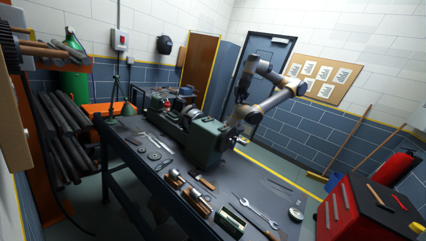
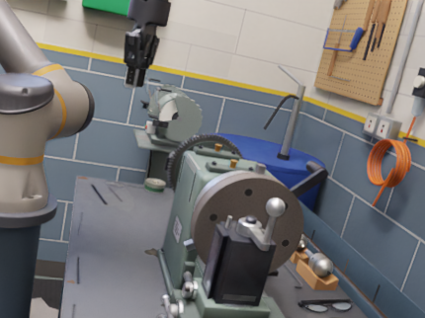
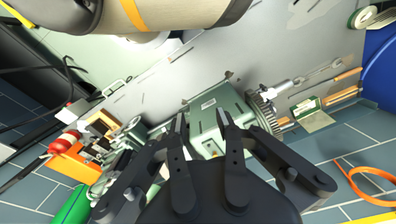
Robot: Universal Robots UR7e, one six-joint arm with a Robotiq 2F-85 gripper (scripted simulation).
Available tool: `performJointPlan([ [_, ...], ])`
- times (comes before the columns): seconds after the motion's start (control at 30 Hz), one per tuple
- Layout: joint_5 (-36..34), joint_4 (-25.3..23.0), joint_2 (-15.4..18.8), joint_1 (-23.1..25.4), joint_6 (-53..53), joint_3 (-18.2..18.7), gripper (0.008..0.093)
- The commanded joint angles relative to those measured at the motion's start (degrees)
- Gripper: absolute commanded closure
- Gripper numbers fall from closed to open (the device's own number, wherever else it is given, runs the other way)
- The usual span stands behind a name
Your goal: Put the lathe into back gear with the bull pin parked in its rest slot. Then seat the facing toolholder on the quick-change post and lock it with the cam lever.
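The green lathe stands on the dark bench. Its headstock has a large toothed bull gear at one end. A round faceplate faces the second side camera. In front of it sits the black quick-change post with a ball-topped cam lever. Two toolholders rest on wooden blocks near the bench's front edge. My gripper hangs high above the headstock, pointing down. It is partly open and holds nothing.
The red tool chest stands right of the bench. A blue barrel and a cut-off saw sit behind the lathe. Wrenches, calipers, glasses and a green box lie on the bench.
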Motion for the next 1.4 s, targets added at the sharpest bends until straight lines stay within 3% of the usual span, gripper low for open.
performJointPlan([
  [0.0,0.0,-0.1,-0.1,0.7,-1.7,0.2,0.0534],
  [0.77,0.0,-5.0,-0.6,22.6,-43.4,5.5,0.0534],
  [1.37,0.0,-10.1,2.2,35.9,-64.9,7.9,0.0534],
])
